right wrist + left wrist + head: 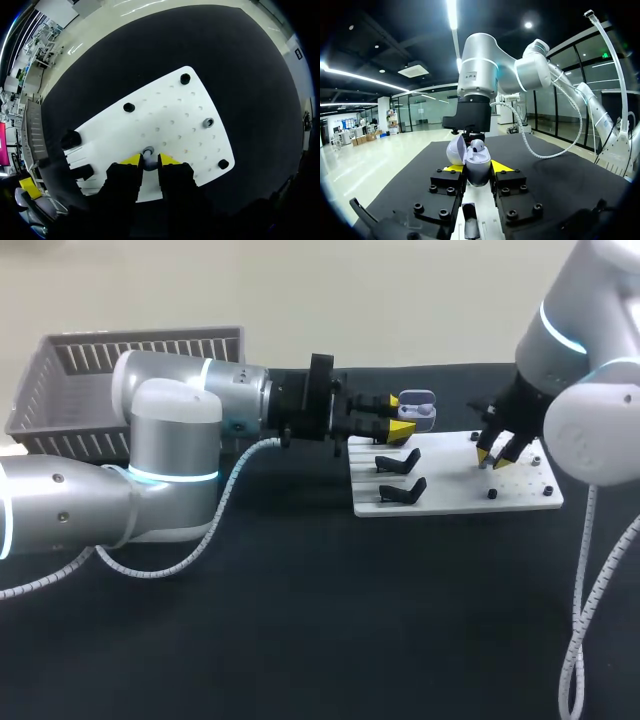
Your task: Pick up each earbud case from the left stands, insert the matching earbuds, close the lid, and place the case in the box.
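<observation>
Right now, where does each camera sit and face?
Head: above, behind, looking down on the table; left arm and right arm show.
Left wrist: looks along the left gripper, shut on the open earbud case, toward the right arm.
Right wrist: looks straight down past the right gripper onto the white board.
Shared: head and left wrist show the case.

The table (pixel 300 620) is covered in black from edge to edge. A white board (pixel 455 488) with rows of small holes lies flat on it, right of the middle. Small black knobs (pixel 185 78) stand upright on the board, well apart from one another, each close to an edge or corner.
</observation>
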